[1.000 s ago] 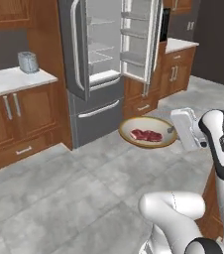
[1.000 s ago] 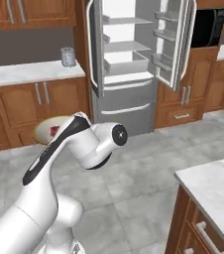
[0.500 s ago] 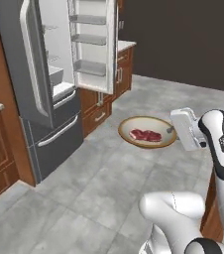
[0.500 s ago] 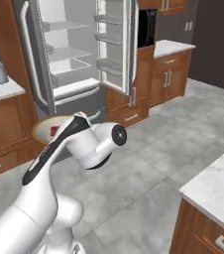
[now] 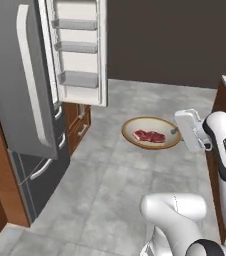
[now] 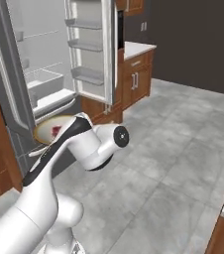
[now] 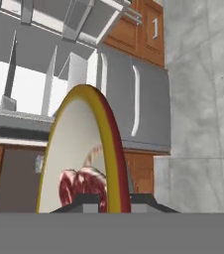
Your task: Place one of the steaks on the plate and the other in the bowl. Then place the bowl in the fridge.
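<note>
- The pincer (image 5: 176,131) of the white arm is pressed together on the rim of the small shallow round bowl (image 5: 151,133) with the tan-brown rim and cream inside, pinching it at its near right edge.
- In the hand view the two dark fingertips (image 7: 89,202) stand on either side of that rim, one against the cream inside and one against the outer wall, and the bowl (image 7: 84,154) rises edge-on straight ahead of the pincer.
- The bowl hangs in the air above the grey tiled floor (image 5: 120,195), held out level in front of the pincer in the left base view.
- A dark red raw steak with white marbling (image 5: 149,136) lies flat in the bowl, just beyond the fingertips; the hand view shows it (image 7: 82,186) low inside the bowl close to the grip.
- In the right base view the bowl (image 6: 52,128) peeks out behind the arm's upper link, with a little of the red meat (image 6: 55,131) visible.
- The tall grey double-door fridge (image 5: 20,100) stands beyond and to the left of the pincer, well apart from the bowl.
- Its doors stand open; the inner door shelves (image 5: 77,50) are grey, and white inner shelves (image 6: 47,84) show in the right base view.
- A long curved pale handle (image 5: 32,80) runs down the nearer open door.
- Brown wooden cabinets (image 6: 136,79) sit beside the fridge, beyond the pincer.
</note>
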